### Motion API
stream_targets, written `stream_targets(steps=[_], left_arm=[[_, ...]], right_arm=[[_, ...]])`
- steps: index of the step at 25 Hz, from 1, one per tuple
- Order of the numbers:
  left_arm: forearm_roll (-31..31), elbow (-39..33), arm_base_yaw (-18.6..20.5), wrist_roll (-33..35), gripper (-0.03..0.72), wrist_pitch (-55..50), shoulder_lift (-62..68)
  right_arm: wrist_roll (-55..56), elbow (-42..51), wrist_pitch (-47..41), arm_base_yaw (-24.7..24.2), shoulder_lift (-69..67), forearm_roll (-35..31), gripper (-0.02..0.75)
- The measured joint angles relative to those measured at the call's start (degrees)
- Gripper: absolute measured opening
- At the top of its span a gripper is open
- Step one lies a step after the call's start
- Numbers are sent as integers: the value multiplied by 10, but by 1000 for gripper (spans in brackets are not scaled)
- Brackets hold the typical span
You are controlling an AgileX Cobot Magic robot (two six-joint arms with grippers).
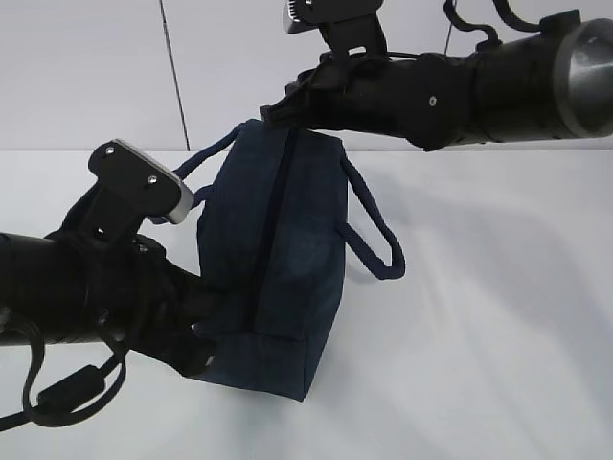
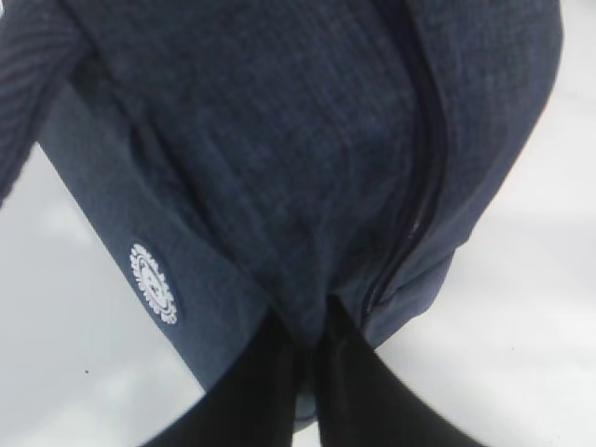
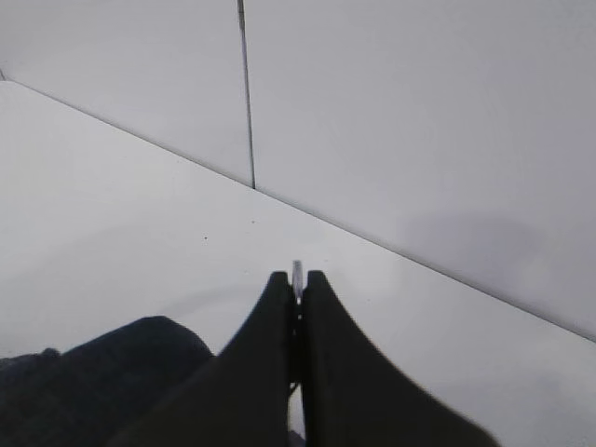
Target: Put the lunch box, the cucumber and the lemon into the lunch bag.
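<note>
We keep the left pincer (image 2: 307, 349) clamped on the lunch bag (image 1: 273, 254) fabric as an anchor, while our right pincer (image 3: 298, 279), pinching the metal zipper pull (image 3: 297, 272), draws steadily along the zipper line (image 1: 273, 230).

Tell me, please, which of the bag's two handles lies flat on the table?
Neither: the handle on the exterior view's right side hangs in a drooping loop; the other handle arches up behind the left arm.

We see the lunch bag (image 1: 273, 259) standing on the white bench (image 1: 498, 316), its top zipper closed. Our left end effector (image 1: 203, 331) meets the bag's near lower corner; our right end effector (image 1: 273, 115) meets its far top end. One handle (image 1: 375, 235) droops right.
</note>
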State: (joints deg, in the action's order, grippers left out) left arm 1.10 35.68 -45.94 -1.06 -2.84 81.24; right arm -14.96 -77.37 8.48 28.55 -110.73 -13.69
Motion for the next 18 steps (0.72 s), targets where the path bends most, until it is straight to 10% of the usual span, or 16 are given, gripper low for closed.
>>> stream_targets(steps=[18], left_arm=[[27,0,0,0,38,-12,-6]], right_arm=[[-1,-110,-146,-17,-64,-1,-13]])
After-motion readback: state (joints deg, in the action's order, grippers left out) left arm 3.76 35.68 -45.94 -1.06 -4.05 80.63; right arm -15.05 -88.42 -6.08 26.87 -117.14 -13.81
